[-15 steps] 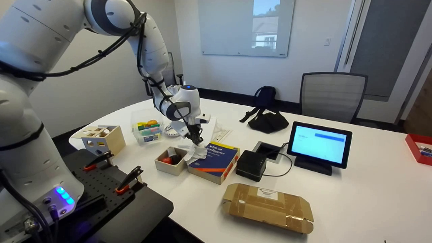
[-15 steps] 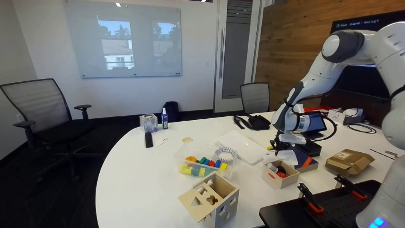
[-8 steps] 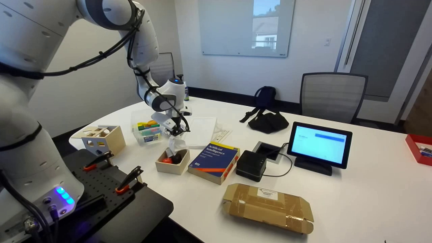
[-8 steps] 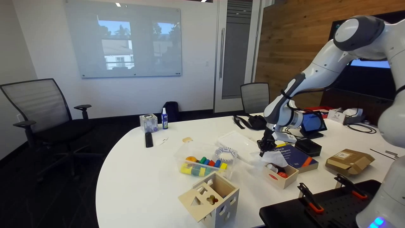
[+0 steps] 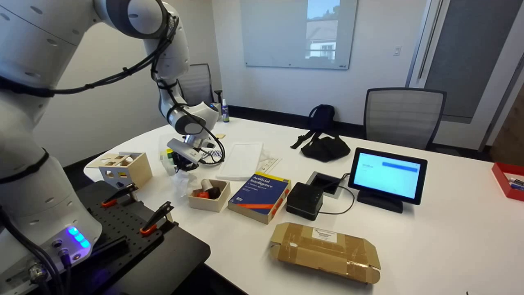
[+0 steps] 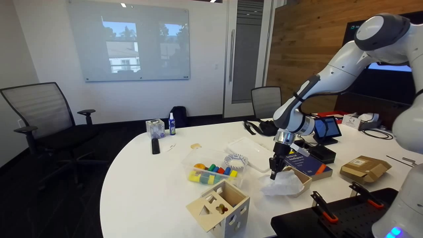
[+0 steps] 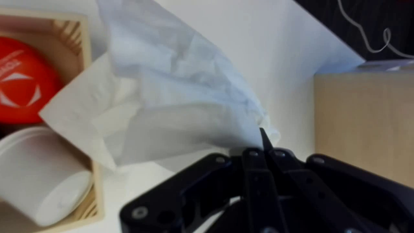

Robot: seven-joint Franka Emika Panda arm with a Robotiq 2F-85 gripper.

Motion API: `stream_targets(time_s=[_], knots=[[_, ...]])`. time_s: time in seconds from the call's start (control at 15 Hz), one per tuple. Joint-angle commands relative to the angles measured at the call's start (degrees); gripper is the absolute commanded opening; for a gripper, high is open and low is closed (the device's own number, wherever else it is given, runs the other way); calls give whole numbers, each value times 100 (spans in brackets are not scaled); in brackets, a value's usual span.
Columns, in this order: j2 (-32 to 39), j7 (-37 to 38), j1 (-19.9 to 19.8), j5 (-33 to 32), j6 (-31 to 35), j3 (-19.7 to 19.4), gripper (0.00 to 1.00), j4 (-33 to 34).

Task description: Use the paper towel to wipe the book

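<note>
The gripper (image 7: 265,147) pinches the paper towel (image 6: 282,184) beside the wooden box (image 5: 204,204), off the book (image 5: 260,193), so the grasp looks done, but whether any wiping is finished cannot be told, and letting go probably remains.

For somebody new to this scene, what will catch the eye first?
Probably the large white robot arm arched over the table, its hand, beside the small wooden box, pinching a white paper towel. Next, perhaps the blue book on that box's other side, and the lit screen past the black box.
</note>
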Motion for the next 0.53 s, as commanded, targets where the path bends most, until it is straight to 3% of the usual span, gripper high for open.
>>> stream_targets(time_s=[0.0, 0.13, 0.47], knots=[[41, -814, 166, 320, -675, 71, 0, -155], [198, -1311, 318, 434, -979, 84, 0, -149], [624, -1891, 820, 849, -588, 46, 0, -3]])
